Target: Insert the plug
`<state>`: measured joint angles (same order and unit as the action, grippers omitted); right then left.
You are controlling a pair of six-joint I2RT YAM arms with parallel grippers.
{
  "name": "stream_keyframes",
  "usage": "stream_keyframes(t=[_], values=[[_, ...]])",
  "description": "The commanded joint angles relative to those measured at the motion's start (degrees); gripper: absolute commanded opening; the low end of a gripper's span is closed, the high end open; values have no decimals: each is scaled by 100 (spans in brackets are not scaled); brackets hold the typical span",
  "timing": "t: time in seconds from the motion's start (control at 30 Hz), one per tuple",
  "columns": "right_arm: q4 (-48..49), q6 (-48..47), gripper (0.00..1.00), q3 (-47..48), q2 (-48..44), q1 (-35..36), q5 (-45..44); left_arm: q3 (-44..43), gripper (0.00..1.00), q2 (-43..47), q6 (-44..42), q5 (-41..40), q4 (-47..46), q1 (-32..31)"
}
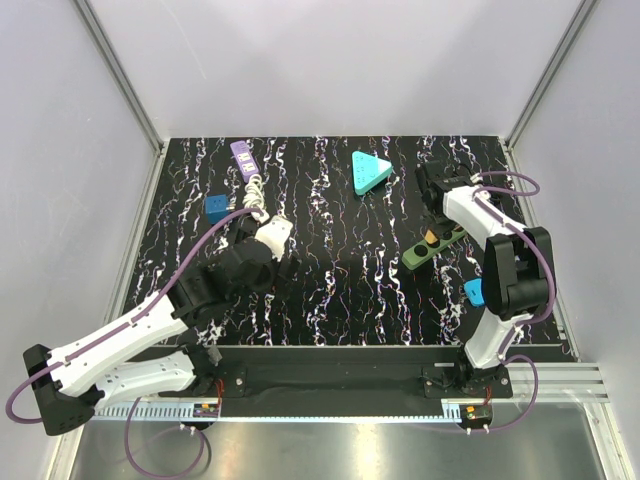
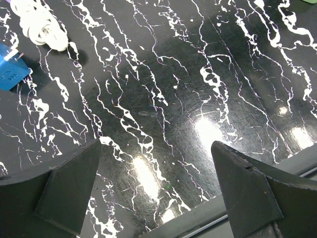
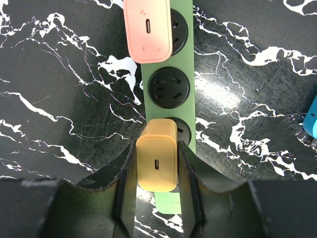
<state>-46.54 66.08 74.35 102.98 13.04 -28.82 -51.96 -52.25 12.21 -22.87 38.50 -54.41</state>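
The yellow plug (image 3: pixel 156 163) stands at the second-nearest socket of the green power strip (image 3: pixel 182 74), its prongs hidden. My right gripper (image 3: pixel 156 148) is shut on it, one finger pad against each side. From above, the plug (image 1: pixel 430 237) shows as an orange spot on the strip (image 1: pixel 420 255), under the right arm's wrist. A pink plug (image 3: pixel 147 29) fills the far socket, and the socket between the two plugs is free. My left gripper (image 2: pixel 156 193) is open over bare table at the left (image 1: pixel 262 262), holding nothing.
A purple strip (image 1: pixel 241 152) with a coiled white cable (image 1: pixel 255 190) lies at the back left, with a blue plug (image 1: pixel 217 207) beside it. A teal triangle (image 1: pixel 370 172) sits at the back centre. A light blue block (image 1: pixel 474 292) lies right of the green strip.
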Motion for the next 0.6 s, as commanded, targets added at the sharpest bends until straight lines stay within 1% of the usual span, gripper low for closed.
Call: stream_keyframes(t=[0.0,0.3,0.37,0.47,0.57], values=[[-442,441,0,-667,881,23,1440,-77,99,31,-69,186,-246,10],[-777,344,0,-448,1127,261,1309,-331,99,-48,203,441,-370,10],[-699,257,0,-526,1049,261,1396,-384,99,-66,343,660,-457,10],[-558,142,0,-710,935,261,1493,-534,99,-285,650,880,-763,18],[-426,28,0,-878,777,261,1651,-989,99,-873,966,1205,-923,27]])
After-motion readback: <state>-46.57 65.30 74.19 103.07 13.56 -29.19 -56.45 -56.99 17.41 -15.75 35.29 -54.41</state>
